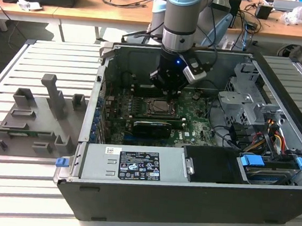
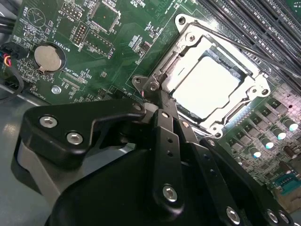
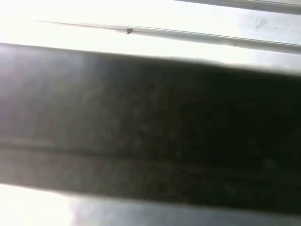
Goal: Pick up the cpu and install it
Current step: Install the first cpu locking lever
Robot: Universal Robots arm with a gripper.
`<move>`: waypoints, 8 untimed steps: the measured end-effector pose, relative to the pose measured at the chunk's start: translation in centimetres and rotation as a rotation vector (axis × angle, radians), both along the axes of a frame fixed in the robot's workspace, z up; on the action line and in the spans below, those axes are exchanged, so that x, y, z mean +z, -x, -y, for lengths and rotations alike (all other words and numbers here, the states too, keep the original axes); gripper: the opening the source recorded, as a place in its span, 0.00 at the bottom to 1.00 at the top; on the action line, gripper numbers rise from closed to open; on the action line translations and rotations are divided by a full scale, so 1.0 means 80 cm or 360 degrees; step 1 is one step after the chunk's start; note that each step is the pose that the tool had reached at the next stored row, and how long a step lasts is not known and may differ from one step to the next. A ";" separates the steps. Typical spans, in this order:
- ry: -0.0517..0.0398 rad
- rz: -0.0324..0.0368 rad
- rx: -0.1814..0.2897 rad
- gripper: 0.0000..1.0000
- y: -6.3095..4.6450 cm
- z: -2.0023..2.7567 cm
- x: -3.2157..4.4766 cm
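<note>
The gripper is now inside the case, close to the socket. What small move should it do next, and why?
Probably a short, straight lift away from the board. In the second wrist view the cpu seems to lie flat inside the socket frame, and the gripper is low at the frame's corner, beside the cpu rather than over it. A sideways move could catch the frame.

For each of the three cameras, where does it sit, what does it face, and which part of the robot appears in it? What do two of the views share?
Exterior view: off the arm, looking down into the open computer case; the arm and its tool hang over the motherboard.
Second wrist view: on the arm, facing the motherboard; the tool's black linkage fills the foreground, the cpu lies bright in the socket beyond.
First wrist view: on the arm; it faces a blurred dark band I cannot identify.
Shared: the exterior and second wrist views both show the socket and the tool.
</note>
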State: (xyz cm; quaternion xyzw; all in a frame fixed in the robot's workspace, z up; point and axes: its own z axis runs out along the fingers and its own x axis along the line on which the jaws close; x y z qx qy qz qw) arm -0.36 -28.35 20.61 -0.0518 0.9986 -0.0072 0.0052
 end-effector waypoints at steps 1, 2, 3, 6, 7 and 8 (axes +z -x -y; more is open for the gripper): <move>-0.0001 0.0004 0.0000 0.11 0.001 0.0000 0.0013; -0.0001 0.0007 0.0000 0.11 0.003 0.0000 0.0022; -0.0002 0.0012 0.0000 0.11 0.006 0.0000 0.0028; -0.0005 0.0030 0.0000 0.11 0.020 0.0000 0.0034; -0.0007 0.0035 0.0000 0.11 0.025 0.0000 0.0034; -0.0009 0.0038 0.0000 0.11 0.029 0.0000 0.0034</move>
